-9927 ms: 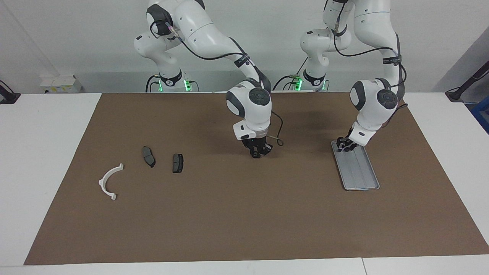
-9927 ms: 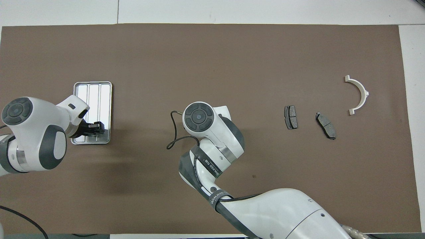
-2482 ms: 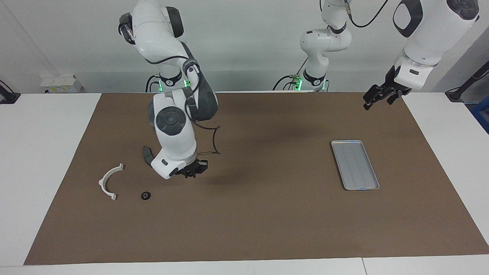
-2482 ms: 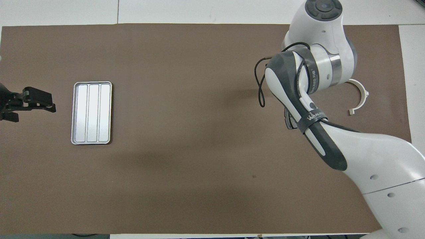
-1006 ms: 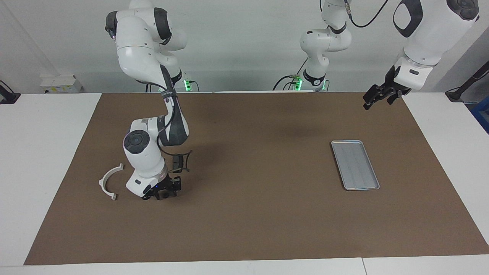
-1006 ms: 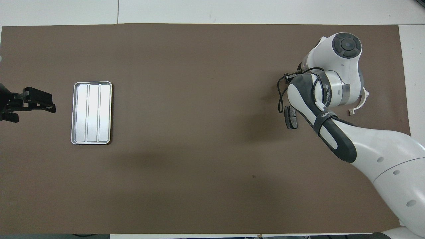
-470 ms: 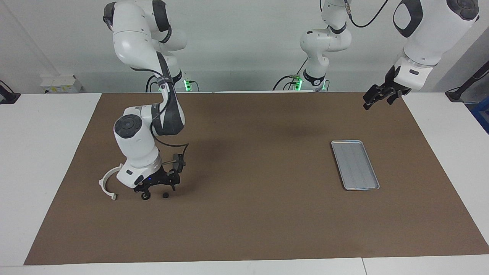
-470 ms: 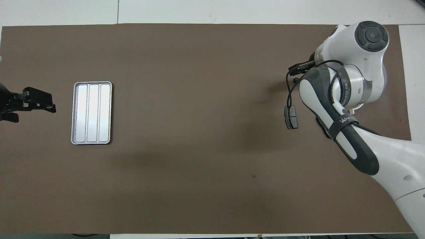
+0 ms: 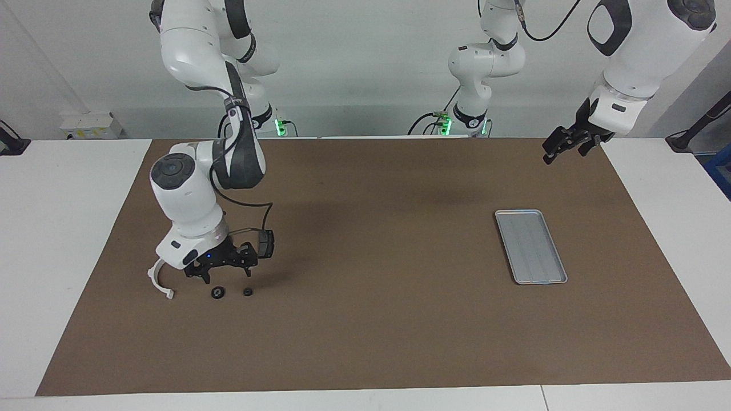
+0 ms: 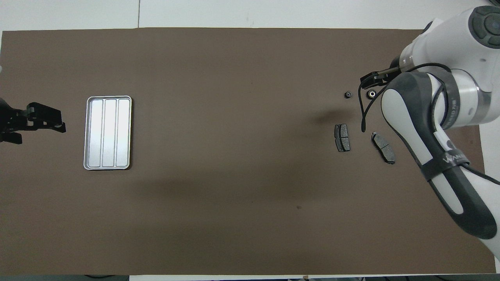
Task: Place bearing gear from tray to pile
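Right gripper fingers spread, empty, above bearing gears

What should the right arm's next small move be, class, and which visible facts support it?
Probably lift the right gripper straight up and draw it clear. Its jaws are open and empty, just above two small dark parts lying on the mat beside the white bracket. The tray holds nothing, and the left gripper waits, raised.

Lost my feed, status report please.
Right gripper open, above two bearing gears beside the pile. Left gripper open, waiting. Tray empty.
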Motion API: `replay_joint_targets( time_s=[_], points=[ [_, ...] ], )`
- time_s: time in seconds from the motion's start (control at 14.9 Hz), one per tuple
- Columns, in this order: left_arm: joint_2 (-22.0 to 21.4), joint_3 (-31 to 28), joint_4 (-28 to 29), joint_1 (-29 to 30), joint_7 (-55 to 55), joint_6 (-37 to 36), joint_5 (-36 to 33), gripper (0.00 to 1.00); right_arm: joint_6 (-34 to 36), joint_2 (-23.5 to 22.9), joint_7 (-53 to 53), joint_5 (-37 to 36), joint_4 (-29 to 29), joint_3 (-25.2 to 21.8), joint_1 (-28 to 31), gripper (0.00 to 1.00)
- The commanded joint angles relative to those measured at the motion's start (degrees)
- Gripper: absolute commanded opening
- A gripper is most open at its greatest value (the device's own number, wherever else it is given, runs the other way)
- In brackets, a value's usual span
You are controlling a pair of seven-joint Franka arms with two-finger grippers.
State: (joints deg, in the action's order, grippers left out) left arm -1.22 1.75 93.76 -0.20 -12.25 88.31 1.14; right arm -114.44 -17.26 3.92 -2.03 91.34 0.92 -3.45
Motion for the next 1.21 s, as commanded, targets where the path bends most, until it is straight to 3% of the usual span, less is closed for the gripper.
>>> replay_joint_targets(
  time_s=[0.0,0.4,0.6,1.14],
  points=[
    [-0.4,0.0,0.4,0.0,0.5,-0.5,0.4,1.0,6.6,8.5,-0.9,0.2,2.5,0.5,0.2,1.0],
    [-0.4,0.0,0.4,0.0,0.5,-0.5,0.4,1.0,22.4,23.3,-0.8,0.4,6.0,-0.4,0.5,1.0],
    [-0.4,0.0,0.4,0.0,0.5,-0.5,0.4,1.0,25.3,24.2,-0.8,2.2,5.4,-2.4,0.5,1.0],
    [-0.4,0.0,0.4,0.0,0.5,-0.5,0.4,1.0,23.6,23.4,-1.2,2.7,5.5,-2.6,2.4,1.0]
  ],
)
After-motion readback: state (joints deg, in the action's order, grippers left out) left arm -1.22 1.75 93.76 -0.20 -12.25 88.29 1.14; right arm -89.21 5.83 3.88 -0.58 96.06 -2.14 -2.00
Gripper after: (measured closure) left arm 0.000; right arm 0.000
